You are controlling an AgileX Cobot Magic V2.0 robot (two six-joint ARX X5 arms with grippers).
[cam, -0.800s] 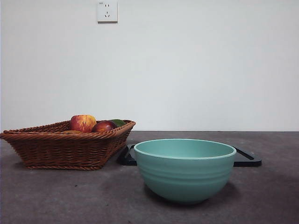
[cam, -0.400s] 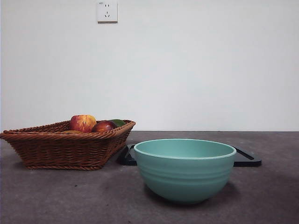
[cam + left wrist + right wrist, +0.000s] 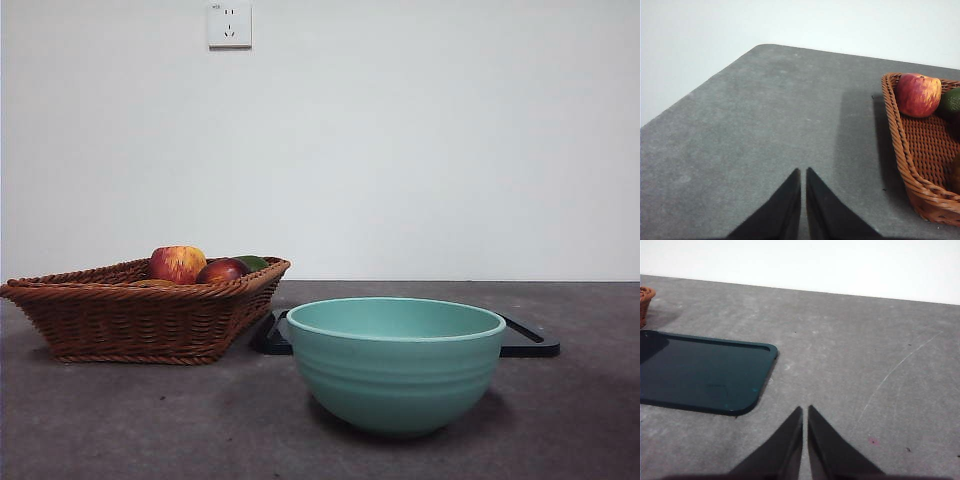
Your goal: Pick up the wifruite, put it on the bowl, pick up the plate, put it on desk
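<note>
Three fruits, maybe more, in basket (image 3: 140,318) beside bowl (image 3: 396,363).

1. No readable text, label, brand or number anywhere.
2. Only a tiny dark mark, too small to read, at the upper corner of the white wall socket (image 3: 229,24) above the wicker basket (image 3: 140,318).

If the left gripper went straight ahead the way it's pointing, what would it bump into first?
Probably only the bare desk. The left gripper, jaws shut, points along open tabletop toward the desk's far edge. The basket with the apple sits off to one side of that line, though depth is hard to judge.
</note>
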